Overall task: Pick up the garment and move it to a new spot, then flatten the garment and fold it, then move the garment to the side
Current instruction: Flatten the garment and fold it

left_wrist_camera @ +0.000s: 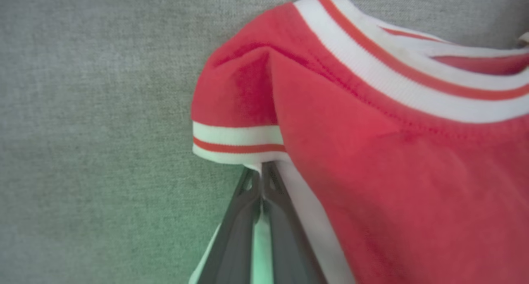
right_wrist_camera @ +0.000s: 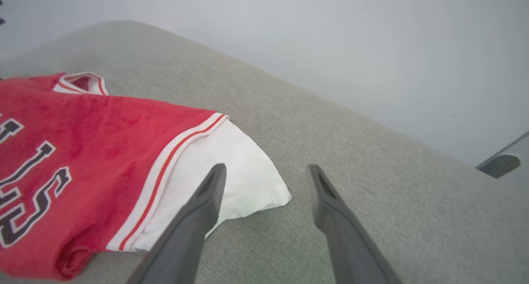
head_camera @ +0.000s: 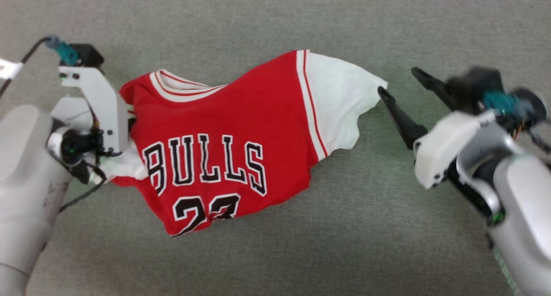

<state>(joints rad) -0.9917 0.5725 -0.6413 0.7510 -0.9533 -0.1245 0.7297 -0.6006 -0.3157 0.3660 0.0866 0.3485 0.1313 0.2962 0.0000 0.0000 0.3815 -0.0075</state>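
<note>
The garment [head_camera: 224, 145] is lying rumpled in the middle of a grey cloth surface [head_camera: 344, 253], front up. Its lower edge is curling under, so the "23" is being cut off. In the head view bare cloth is running out from the garment on every side, widest past its right sleeve.

The left gripper [left_wrist_camera: 261, 174] is pinching the garment at its left sleeve. In the left wrist view the two dark fingers [left_wrist_camera: 235, 234] are pressing together with white sleeve fabric caught between them, just under the striped trim [left_wrist_camera: 237, 145] of the shoulder.

The right gripper [head_camera: 397, 79] is standing spread wide just off the garment's right sleeve [head_camera: 340, 102], holding nothing. Its nearer fingertip is not touching the sleeve's edge.

The right wrist view is looking across the garment and showing the surface's far edge beyond it. A pale wall [right_wrist_camera: 330, 48] is rising behind that edge, and a grey fitting [right_wrist_camera: 500, 164] is sitting well off to the side, away from the garment.
</note>
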